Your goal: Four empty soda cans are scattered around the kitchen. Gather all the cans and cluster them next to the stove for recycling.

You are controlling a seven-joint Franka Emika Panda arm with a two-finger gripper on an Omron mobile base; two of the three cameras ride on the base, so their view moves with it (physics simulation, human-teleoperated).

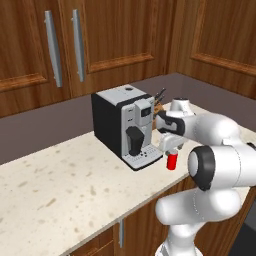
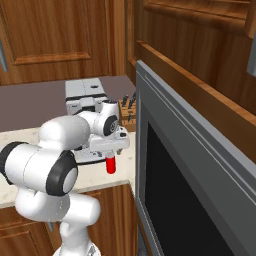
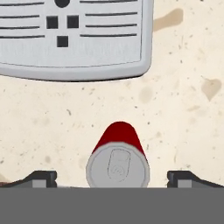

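A red soda can [image 1: 172, 161] stands upright on the speckled counter just in front of the coffee machine; the right base view shows the can [image 2: 111, 164] near the counter's edge. My gripper [image 3: 113, 178] hangs directly above it, open, with one dark fingertip [image 3: 41, 178] on each side of the can's silvery top [image 3: 117, 168] and a wide gap to both. The fingers do not touch the can. In the base views the hand [image 1: 169, 142] sits just over the can. The stove is out of view.
A black and silver coffee machine [image 1: 125, 125] stands close behind the can, its drip tray [image 3: 74, 39] near the hand. A knife block [image 2: 128, 114] sits in the corner. A tall dark oven unit [image 2: 185, 185] rises right of the counter [image 1: 60, 190].
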